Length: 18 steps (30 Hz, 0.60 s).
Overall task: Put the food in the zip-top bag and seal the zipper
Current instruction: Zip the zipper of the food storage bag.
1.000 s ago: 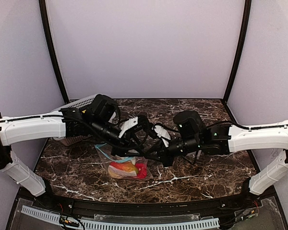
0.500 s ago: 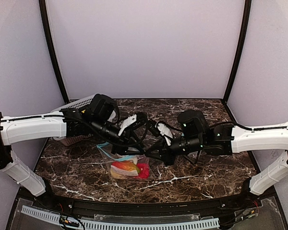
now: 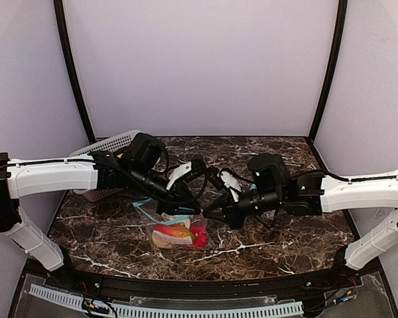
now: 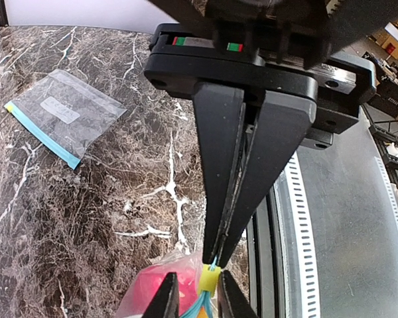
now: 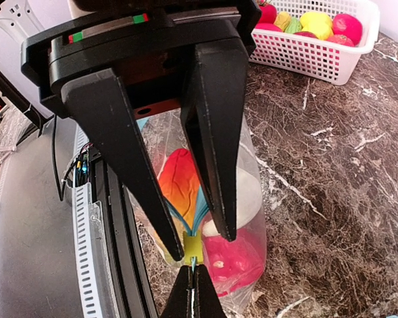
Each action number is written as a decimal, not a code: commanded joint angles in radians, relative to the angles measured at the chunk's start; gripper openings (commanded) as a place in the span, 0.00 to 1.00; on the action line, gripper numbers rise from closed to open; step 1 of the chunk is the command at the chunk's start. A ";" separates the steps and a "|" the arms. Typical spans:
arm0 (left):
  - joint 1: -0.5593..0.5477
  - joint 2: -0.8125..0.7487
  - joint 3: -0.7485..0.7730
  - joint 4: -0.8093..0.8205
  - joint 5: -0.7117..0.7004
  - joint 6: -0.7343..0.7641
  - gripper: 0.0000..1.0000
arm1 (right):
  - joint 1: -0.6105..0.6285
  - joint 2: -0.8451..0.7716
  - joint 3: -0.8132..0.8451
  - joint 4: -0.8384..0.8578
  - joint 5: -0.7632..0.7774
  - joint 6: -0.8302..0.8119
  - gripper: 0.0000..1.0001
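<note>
The clear zip-top bag [image 3: 176,233] lies near the table's front. It holds toy food: an orange-red piece [image 5: 181,185], a pink-red piece [image 5: 237,257] and a white one [image 5: 244,192]. My right gripper [image 4: 217,258] is shut on the end of the bag's blue zipper strip, just beyond the yellow slider [image 4: 209,279]. My left gripper [image 5: 202,245] is open, its fingers on either side of the slider [image 5: 192,246], where the strip still gapes behind it. In the top view both grippers meet over the bag, left [image 3: 184,211] and right [image 3: 213,213].
A white lattice basket [image 5: 318,50] with more toy food stands at the back left, also in the top view [image 3: 106,142]. A second, empty zip bag [image 4: 66,112] lies flat on the marble. The table's front rail [image 4: 318,232] runs close beside the bag.
Both arms have shifted slightly and settled lower over the bag. The bag and food have stayed nearly in place.
</note>
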 commanded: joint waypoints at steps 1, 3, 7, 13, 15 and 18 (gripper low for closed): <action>-0.001 0.014 -0.014 -0.048 0.009 0.005 0.19 | -0.009 -0.036 -0.003 0.095 -0.010 0.014 0.00; -0.001 0.019 -0.010 -0.047 0.023 0.001 0.17 | -0.010 -0.033 -0.003 0.095 -0.010 0.016 0.00; -0.001 0.033 0.003 -0.057 0.047 -0.006 0.14 | -0.014 -0.030 -0.001 0.099 -0.008 0.023 0.00; -0.001 0.039 0.012 -0.071 0.062 -0.008 0.04 | -0.022 -0.031 -0.003 0.100 0.007 0.035 0.00; -0.001 0.037 0.012 -0.071 0.061 -0.010 0.01 | -0.026 -0.031 -0.006 0.099 0.022 0.043 0.00; -0.001 0.034 0.011 -0.072 0.055 -0.014 0.01 | -0.032 -0.032 -0.007 0.085 0.047 0.054 0.00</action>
